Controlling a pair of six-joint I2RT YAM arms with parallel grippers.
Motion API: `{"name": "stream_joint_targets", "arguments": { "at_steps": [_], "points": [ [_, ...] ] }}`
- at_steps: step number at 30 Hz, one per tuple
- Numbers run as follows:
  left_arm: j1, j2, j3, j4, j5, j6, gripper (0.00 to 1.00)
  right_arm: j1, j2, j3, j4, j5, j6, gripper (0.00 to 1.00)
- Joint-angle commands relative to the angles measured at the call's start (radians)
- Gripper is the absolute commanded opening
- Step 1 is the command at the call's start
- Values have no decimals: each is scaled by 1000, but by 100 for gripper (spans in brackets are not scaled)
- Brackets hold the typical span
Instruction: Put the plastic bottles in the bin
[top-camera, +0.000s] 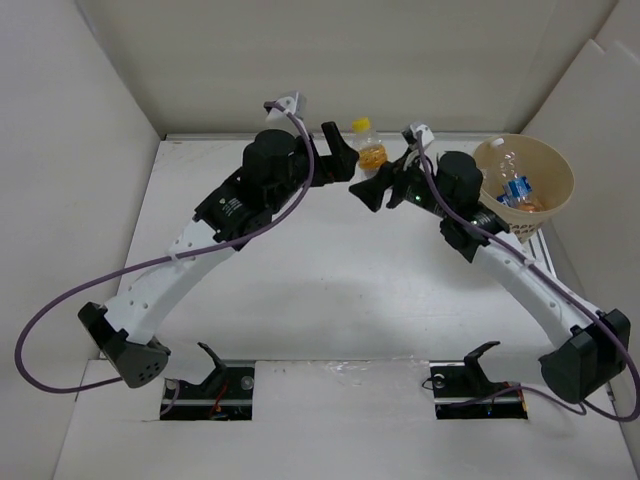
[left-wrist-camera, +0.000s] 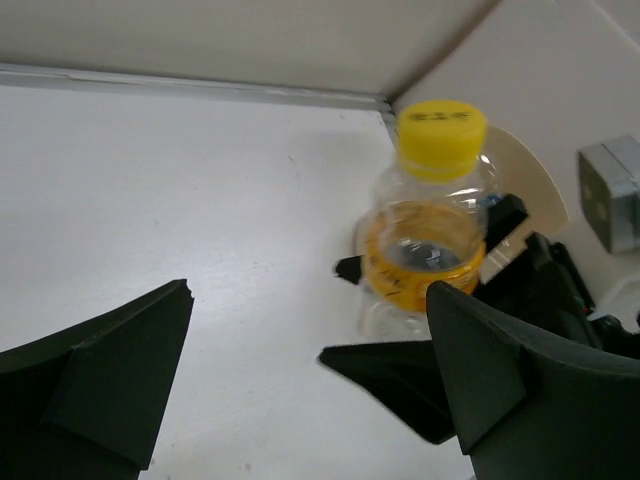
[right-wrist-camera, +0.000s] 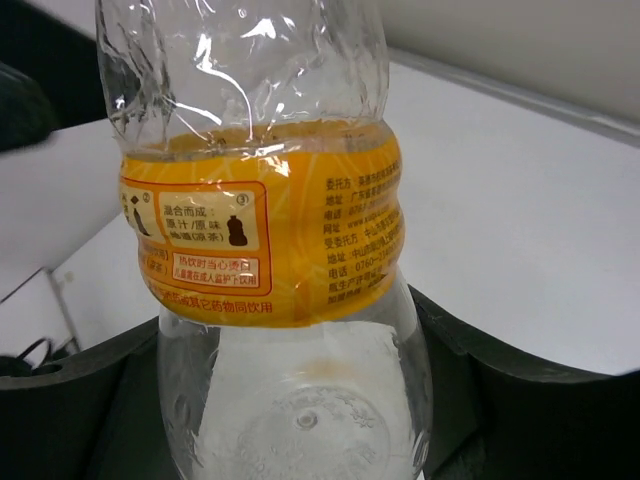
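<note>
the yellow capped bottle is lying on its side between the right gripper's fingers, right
No, one thing is off: the yellow-capped bottle is held upright above the table, cap up, as the left wrist view shows. It is indeed between the fingers of the right gripper.

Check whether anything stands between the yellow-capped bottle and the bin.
No loose object does. Only the right gripper, whose fingers flank the yellow-capped bottle, and its own arm lie between it and the bin.
</note>
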Motion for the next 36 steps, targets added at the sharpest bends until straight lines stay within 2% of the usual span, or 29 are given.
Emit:
{"name": "stream_joint_targets", "arguments": {
  "at_steps": [1,3,5,7,8,11,14,15,18,19,20,21,22,23,26,30,32,36],
  "points": [
    [0,-39,74,-56,-218,-63,100,-87,-49,48,29,95,-7,0],
    [0,-66,84,-96,-335,-86,100,-132,-59,77,-47,149,-7,1],
    [0,-85,75,-96,-364,-86,100,-196,-69,101,-126,258,-7,1],
    [0,-108,62,-96,-365,-86,100,-232,-69,121,-177,350,-7,1],
    [0,-108,53,-96,-365,-74,100,-264,-69,130,-206,453,10,1],
    [0,-108,44,-96,-355,-65,100,-346,-69,176,-347,580,67,3],
    [0,-108,33,-96,-336,-54,100,-413,-69,186,-406,641,104,5],
    [0,-108,33,-96,-335,-43,100,-452,-69,186,-447,704,142,5],
    [0,-99,24,-96,-316,-32,100,-509,-79,186,-459,760,156,6],
    [0,-99,24,-96,-315,-32,100,-543,-90,186,-482,760,167,9],
    [0,-88,24,-96,-305,-32,100,-554,-90,186,-482,775,167,21],
    [0,-88,24,-96,-293,-22,100,-554,-90,186,-495,792,167,45],
    [0,-77,24,-96,-292,-22,100,-566,-90,186,-495,821,177,83],
    [0,-77,24,-96,-292,-22,100,-566,-99,186,-507,832,190,100],
    [0,-57,33,-106,-283,-3,100,-566,-99,213,-547,905,216,100],
    [0,-39,44,-127,-305,6,100,-577,-99,262,-590,925,216,100],
    [0,-30,44,-136,-305,6,100,-577,-110,272,-590,868,216,100],
    [0,-30,54,-136,-315,29,100,-467,-182,259,-558,771,159,100]
  ]
}}
